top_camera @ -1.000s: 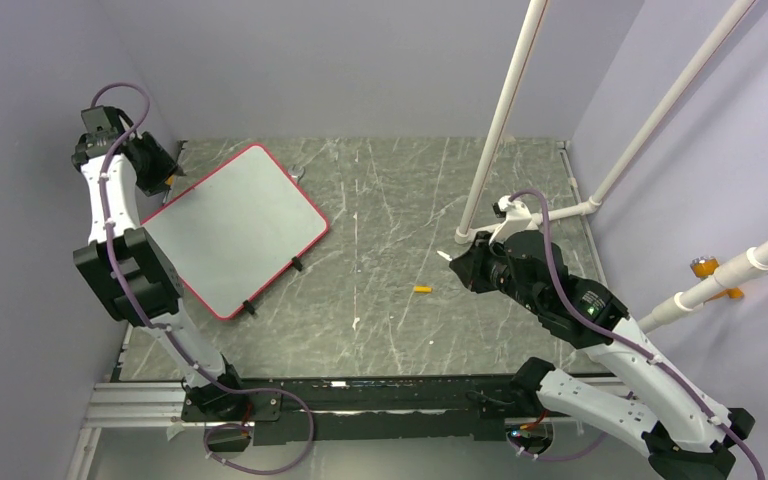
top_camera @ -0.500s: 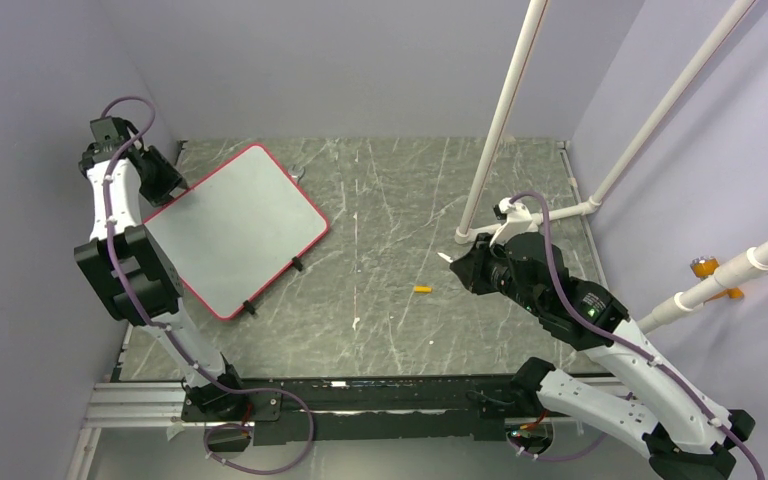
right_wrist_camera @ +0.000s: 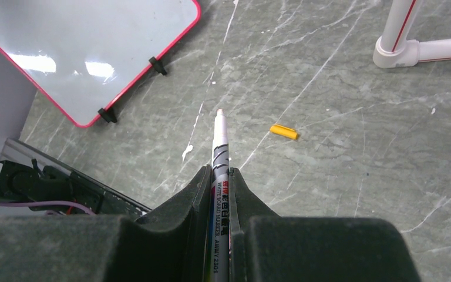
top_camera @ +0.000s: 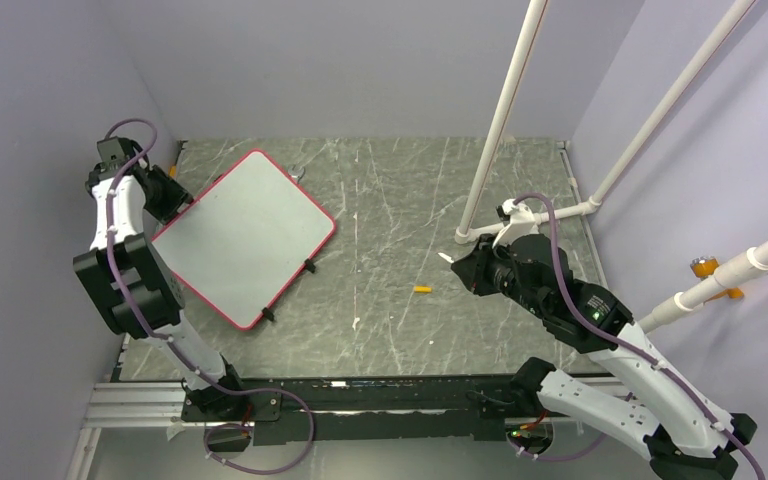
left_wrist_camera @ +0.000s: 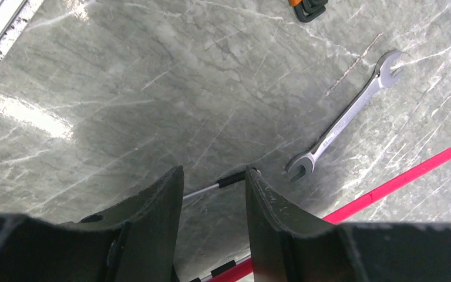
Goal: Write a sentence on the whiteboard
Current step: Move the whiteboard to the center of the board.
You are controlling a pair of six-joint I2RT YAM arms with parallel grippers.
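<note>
The whiteboard (top_camera: 245,235) lies on the left of the table, turned like a diamond, with a thin red frame (left_wrist_camera: 399,176) and black clips. Its face (right_wrist_camera: 82,53) looks blank; the sentence is not in view. My left gripper (top_camera: 178,200) is at the board's left corner. In the left wrist view its jaws (left_wrist_camera: 214,170) stand partly closed, with the red frame and a thin black-tipped metal rod (left_wrist_camera: 235,179) between them. My right gripper (top_camera: 463,262) hovers right of centre, shut on a white marker (right_wrist_camera: 219,153) with its bare tip pointing toward the board.
An orange marker cap (top_camera: 421,290) lies on the table near the right gripper, also visible as the cap (right_wrist_camera: 284,131) in the right wrist view. A steel wrench (left_wrist_camera: 343,123) lies beside the board's far edge. White pipes (top_camera: 500,120) rise at the back right.
The left gripper has come down and right onto the board's left corner. The board has turned and slid to the right with it. The right arm and marker have stayed put.
</note>
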